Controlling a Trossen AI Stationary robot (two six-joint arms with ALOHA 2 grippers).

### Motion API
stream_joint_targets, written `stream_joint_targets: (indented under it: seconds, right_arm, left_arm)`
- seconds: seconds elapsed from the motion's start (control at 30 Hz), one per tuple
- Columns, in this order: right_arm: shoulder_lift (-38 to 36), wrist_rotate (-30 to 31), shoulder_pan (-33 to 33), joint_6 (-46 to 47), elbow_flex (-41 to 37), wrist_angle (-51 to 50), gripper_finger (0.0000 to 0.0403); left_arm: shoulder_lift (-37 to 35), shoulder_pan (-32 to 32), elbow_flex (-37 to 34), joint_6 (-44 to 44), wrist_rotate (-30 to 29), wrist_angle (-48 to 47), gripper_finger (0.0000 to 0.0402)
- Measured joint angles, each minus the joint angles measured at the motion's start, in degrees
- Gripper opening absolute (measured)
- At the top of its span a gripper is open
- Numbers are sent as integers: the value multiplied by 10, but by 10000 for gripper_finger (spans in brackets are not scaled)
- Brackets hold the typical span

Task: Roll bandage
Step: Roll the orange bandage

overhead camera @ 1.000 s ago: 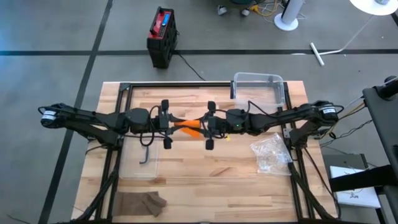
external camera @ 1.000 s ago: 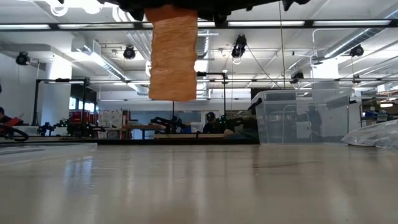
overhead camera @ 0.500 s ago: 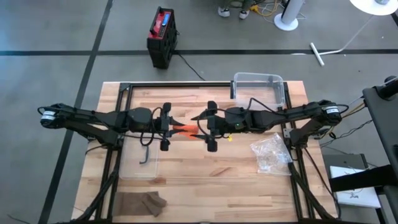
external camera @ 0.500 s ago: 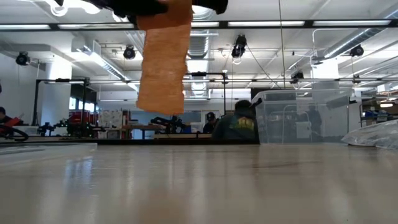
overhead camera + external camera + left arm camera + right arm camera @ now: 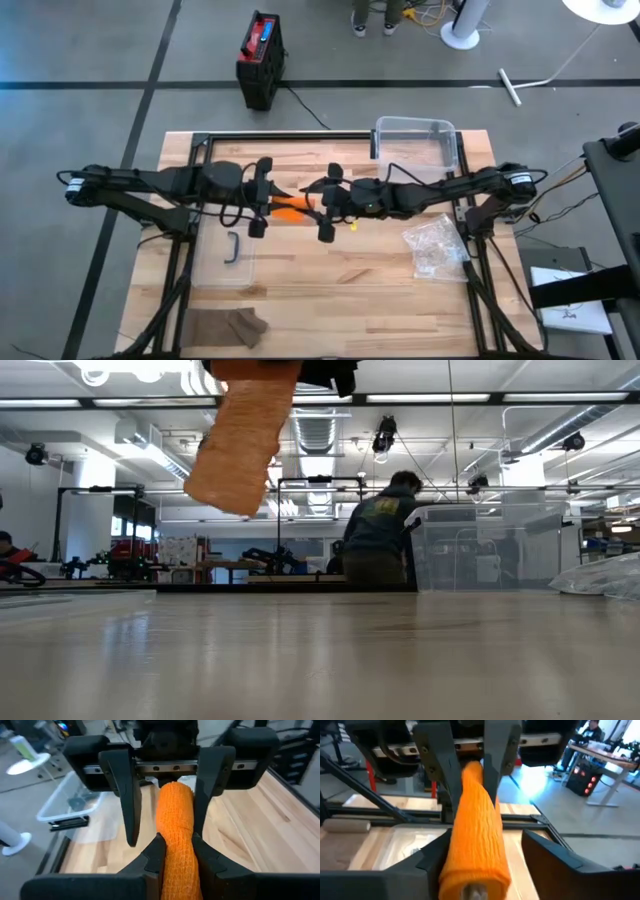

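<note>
— Bandage (image 5: 291, 208), where is it?
— Up in the air over the middle of the table (image 5: 330, 290), between both claws. The left claw (image 5: 268, 200) pinches it tight.
— And the right claw (image 5: 318, 204)?
— Its fingers stand apart on either side of the orange roll. A loose end hangs down.

overhead camera straight down on whole table (image 5: 400, 300), low camera level at tabletop facing room, two wrist cameras close, facing each other, all share orange bandage (image 5: 291, 209)
</note>
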Motion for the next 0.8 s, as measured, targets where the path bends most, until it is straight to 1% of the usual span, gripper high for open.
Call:
stream_joint_targets:
  seconds: [0.07,0.17,0.23,0.33,0.4,0.47,0.57,0.63,0.73,0.8]
  right_arm:
    - [5,-4,1,-1,-1,13,187]
    - [8,-4,1,-10,-2,29,143]
    - [8,-1,1,-16,-1,34,104]
    - [5,7,1,-27,-10,55,43]
    - [-6,8,6,-40,-24,75,42]
    - [-21,15,9,-42,-46,101,42]
    - [-47,19,10,-44,-97,165,42]
    - [-70,19,9,-42,-135,212,42]
    - [-101,16,5,-18,-177,251,42]
    - [-117,13,3,1,-198,256,42]
  left_arm:
    - [7,0,12,0,19,-19,47]
    - [18,0,25,2,22,-10,48]
    - [23,0,35,3,8,-10,52]
    - [24,-1,56,28,-25,-23,68]
    - [17,-2,59,33,-31,-13,82]
    - [-2,-2,42,31,-27,18,97]
    - [-37,-3,-7,32,-27,127,117]
    - [-51,-3,-59,32,-29,201,128]
    - [-57,-2,-145,35,-33,331,144]
    - [-55,-1,-188,45,-34,430,154]
